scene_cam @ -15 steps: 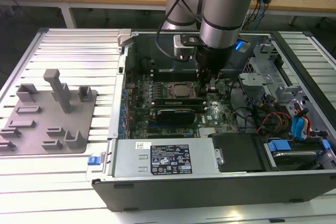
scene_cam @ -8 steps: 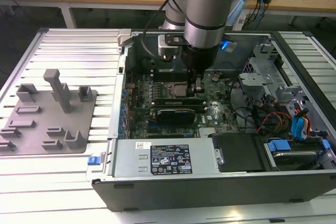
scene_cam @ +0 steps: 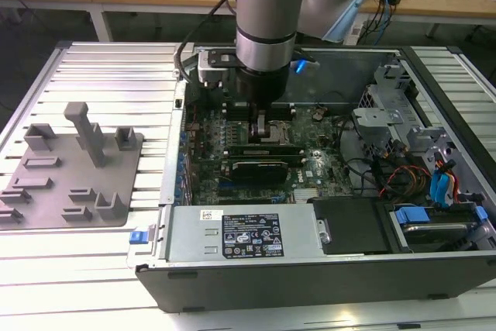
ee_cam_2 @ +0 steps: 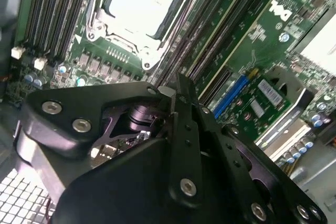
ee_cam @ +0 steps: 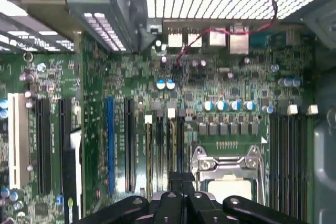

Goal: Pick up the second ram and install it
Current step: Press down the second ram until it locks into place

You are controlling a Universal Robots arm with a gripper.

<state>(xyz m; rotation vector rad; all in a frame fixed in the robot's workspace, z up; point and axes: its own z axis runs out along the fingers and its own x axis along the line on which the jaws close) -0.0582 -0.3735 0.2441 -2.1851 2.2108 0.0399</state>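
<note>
The arm [scene_cam: 273, 13] stands upright, reaching straight down into the open case [scene_cam: 325, 269], its gripper [scene_cam: 261, 125] low over the green board [scene_cam: 310, 168] beside the CPU socket [ee_cam_2: 142, 3], a bright metal square in a steel frame; in the second wrist view the black, bolted fingers [ee_cam_2: 184, 124] stand together above the long dark slots [ee_cam_2: 220, 40], though whether they clamp the ram I cannot tell; the matte grey fixture [scene_cam: 74, 168] with blocky posts lies on the ribbed table [scene_cam: 108, 67] towards the exterior view's left.

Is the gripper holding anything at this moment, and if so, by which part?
It cannot be told. The gripper is down inside the computer case, over the memory slots beside the CPU socket, with its tips hidden.
</note>
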